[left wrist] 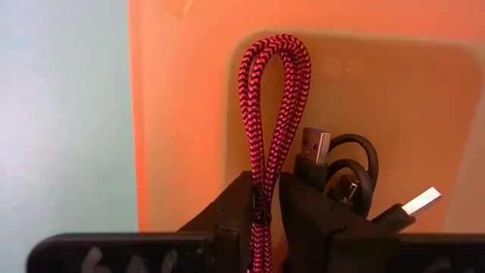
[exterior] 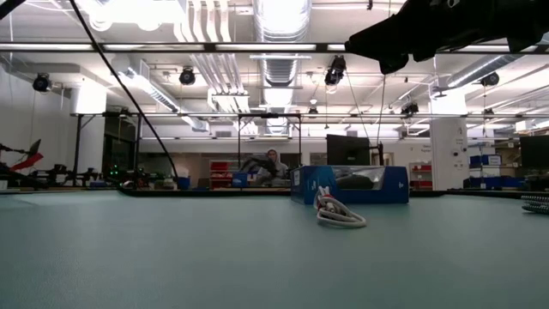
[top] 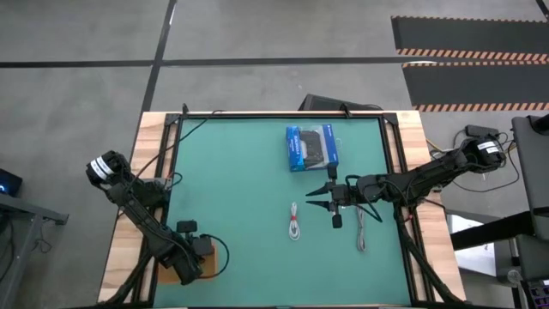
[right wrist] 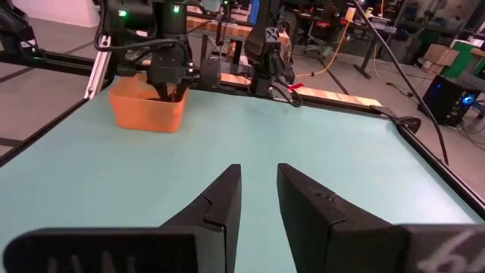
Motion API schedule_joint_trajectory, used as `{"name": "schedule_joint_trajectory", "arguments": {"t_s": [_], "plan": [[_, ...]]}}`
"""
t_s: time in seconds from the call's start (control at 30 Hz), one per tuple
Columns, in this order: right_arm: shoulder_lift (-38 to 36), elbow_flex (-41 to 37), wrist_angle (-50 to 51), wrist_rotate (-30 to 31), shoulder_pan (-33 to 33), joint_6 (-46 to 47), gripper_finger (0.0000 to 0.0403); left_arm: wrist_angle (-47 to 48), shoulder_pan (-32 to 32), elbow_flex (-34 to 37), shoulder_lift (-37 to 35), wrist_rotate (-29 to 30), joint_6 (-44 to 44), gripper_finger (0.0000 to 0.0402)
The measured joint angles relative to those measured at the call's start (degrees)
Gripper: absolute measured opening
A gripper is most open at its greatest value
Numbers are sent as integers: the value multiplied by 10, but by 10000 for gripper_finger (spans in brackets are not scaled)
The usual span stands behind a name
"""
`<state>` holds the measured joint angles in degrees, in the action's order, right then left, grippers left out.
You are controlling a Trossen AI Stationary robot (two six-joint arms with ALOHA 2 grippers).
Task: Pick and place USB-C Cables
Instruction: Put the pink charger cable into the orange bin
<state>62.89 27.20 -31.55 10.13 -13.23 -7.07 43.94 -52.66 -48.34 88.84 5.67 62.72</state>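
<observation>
Four cables can be counted. A red cable [left wrist: 265,114], folded into a long loop, is clamped between the fingers of the left gripper [left wrist: 269,208] and hangs over an orange bin [right wrist: 148,102] at the near left corner of the bench [top: 240,215]. One black cable [left wrist: 352,178] is seen coiled inside that bin, with its metal plugs showing beside the red loop. Two cables are left on the green mat: a white cable [top: 294,222] lies folded near the middle, and a grey cable [top: 361,230] lies to its right, close to the right rail. One blue-and-black box [top: 310,147] is set toward the far edge, well apart from the bin.

The right gripper [top: 329,196] is held above the mat between the box and the two loose cables, with its fingers [right wrist: 220,205] apart and nothing between them. In the low view the white cable is seen in front of the box.

Open mat is left across the whole left half, between the bin and the white cable. Black rails border the mat on all sides.
</observation>
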Motion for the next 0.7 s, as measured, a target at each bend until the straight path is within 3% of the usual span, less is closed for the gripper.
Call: {"name": "schedule_joint_trajectory", "arguments": {"t_s": [0.7], "plan": [[0, 0, 0, 0, 0, 0, 77, 14, 0, -17, -49, -77, 22, 61]]}}
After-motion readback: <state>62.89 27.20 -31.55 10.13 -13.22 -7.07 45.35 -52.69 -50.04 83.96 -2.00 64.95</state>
